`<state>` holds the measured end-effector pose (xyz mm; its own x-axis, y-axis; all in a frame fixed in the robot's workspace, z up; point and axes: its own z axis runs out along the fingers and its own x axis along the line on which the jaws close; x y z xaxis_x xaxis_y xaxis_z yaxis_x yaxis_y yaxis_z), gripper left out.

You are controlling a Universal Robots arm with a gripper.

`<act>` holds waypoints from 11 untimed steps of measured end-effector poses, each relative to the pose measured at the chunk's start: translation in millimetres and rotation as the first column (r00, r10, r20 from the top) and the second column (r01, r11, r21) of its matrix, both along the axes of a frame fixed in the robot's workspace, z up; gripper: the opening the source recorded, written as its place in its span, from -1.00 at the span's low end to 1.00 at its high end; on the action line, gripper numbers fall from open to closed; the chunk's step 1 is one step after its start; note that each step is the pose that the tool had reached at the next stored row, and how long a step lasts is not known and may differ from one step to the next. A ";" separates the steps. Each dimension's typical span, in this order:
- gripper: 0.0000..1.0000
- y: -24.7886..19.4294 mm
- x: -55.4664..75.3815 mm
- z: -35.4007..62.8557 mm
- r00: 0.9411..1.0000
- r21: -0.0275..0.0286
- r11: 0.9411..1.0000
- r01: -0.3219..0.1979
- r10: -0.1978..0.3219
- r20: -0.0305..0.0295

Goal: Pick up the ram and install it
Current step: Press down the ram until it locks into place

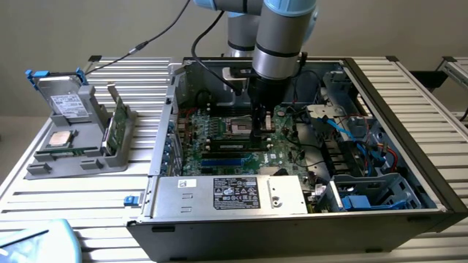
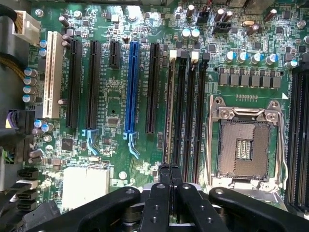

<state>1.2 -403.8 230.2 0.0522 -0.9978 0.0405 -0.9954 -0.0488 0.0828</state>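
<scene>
A thin brownish-green edge, the ram [image 2: 170, 111] seen from above, runs along the memory slot closest to the black expansion slots. My gripper [image 2: 170, 170] is shut, fingertips pressed together right over that slot's near end; I cannot tell whether they touch the stick. In the exterior view the gripper [image 1: 262, 131] reaches down into the open computer case, just to the exterior view's right of the empty processor socket [image 1: 241, 127]. Another green memory stick [image 1: 117, 125] stands upright in the grey holder [image 1: 73, 161] outside the case.
The holder also carries a square silver processor [image 1: 58, 139] and a grey drive [image 1: 67, 103]. Three neighbouring memory slots [image 2: 193, 116] are empty. The power supply [image 1: 230, 194] sits at the case front, and blue cables [image 1: 358, 137] and drive cages crowd the exterior view's right.
</scene>
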 end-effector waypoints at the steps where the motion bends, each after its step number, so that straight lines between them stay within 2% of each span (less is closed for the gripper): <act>1: -0.79 0.0 -0.7 1.1 1.000 -0.001 1.000 0.000 0.000 0.000; 4: -0.79 1.2 -5.5 1.8 1.000 -0.002 1.000 0.000 0.000 0.000; 11: -0.79 8.3 -24.4 1.8 1.000 -0.012 1.000 0.000 0.000 0.000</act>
<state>-23.1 -395.5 232.0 0.0524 -0.9972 0.0526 -0.9954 -0.0479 0.0836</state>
